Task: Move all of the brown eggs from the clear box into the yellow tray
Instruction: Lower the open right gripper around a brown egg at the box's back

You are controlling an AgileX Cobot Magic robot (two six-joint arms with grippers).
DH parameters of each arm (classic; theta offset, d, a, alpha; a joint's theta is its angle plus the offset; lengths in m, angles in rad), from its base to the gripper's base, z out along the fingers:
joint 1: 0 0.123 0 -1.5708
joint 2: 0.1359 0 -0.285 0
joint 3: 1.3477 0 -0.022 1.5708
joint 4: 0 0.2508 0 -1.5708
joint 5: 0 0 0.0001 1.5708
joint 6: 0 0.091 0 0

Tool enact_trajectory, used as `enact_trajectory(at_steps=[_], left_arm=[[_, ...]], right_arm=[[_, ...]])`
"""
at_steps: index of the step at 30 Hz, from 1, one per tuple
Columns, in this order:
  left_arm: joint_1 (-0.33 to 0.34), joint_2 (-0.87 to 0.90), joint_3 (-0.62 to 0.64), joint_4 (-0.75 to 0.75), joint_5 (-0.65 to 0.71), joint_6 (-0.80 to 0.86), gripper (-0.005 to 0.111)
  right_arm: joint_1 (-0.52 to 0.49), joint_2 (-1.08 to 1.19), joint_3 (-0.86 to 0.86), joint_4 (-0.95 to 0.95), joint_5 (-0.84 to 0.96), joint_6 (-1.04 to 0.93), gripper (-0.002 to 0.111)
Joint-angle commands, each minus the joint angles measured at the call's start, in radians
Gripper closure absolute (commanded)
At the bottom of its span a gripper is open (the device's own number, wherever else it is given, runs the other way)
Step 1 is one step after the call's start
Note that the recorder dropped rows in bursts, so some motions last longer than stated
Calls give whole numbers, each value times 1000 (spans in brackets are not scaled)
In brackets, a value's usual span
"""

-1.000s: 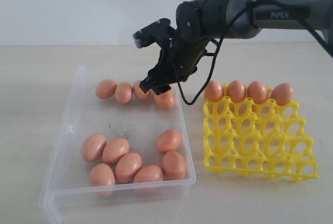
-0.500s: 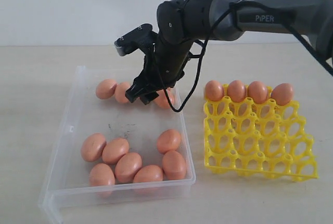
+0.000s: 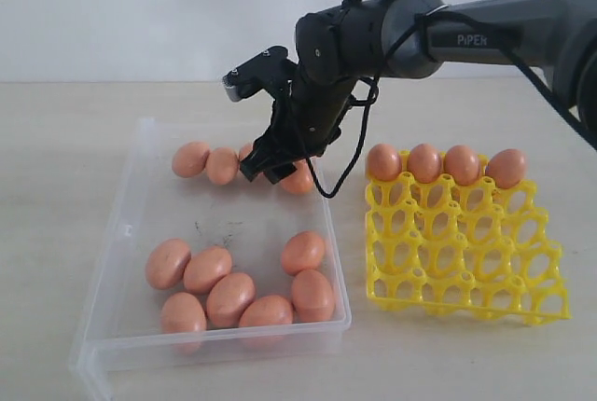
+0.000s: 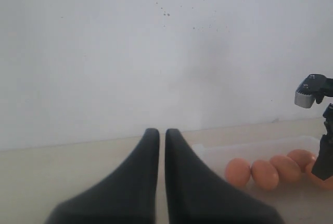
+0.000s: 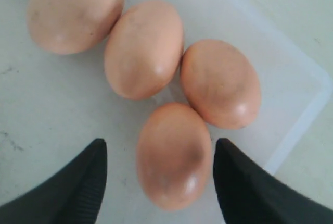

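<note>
One black left gripper (image 4: 162, 135) is being held idle, jaws together. Twelve orange-brown eggs (image 3: 229, 298) are being left in the shallow clear plastic box (image 3: 140, 196); a far-row egg (image 5: 174, 156) is being straddled by the right gripper (image 3: 266, 172), jaws apart. Four are being cradled along the far row of the bright yellow lattice tray (image 3: 466, 261).

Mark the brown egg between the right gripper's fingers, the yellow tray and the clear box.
brown egg (image 5: 174, 156), right wrist view, middle of its shell.
yellow tray (image 3: 466, 309), exterior view, front rim.
clear box (image 3: 215, 345), exterior view, front wall.
</note>
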Motion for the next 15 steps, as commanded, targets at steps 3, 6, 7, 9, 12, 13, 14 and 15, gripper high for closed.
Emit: enact_trajectory(at_steps=[3, 6, 7, 9, 12, 13, 14, 15], left_arm=[[-8, -2, 3, -2, 0, 1, 103], [-8, -2, 3, -2, 0, 1, 103], [-8, -2, 3, -2, 0, 1, 103], [-8, -2, 3, -2, 0, 1, 103], [-8, -2, 3, -2, 0, 1, 103], [-8, -2, 3, -2, 0, 1, 103], [-8, -2, 3, -2, 0, 1, 103], [-8, -2, 3, -2, 0, 1, 103]], right_arm=[[-11, 32, -19, -7, -4, -12, 54], [-11, 53, -48, -7, 18, -12, 54], [-11, 60, -57, -7, 33, -12, 54], [-11, 76, -70, -7, 60, -12, 54], [-11, 83, -72, -7, 72, -6, 54], [-11, 85, -72, -7, 80, -4, 54], [-11, 85, -72, -7, 89, -4, 55], [-11, 85, -73, -9, 101, -4, 55]])
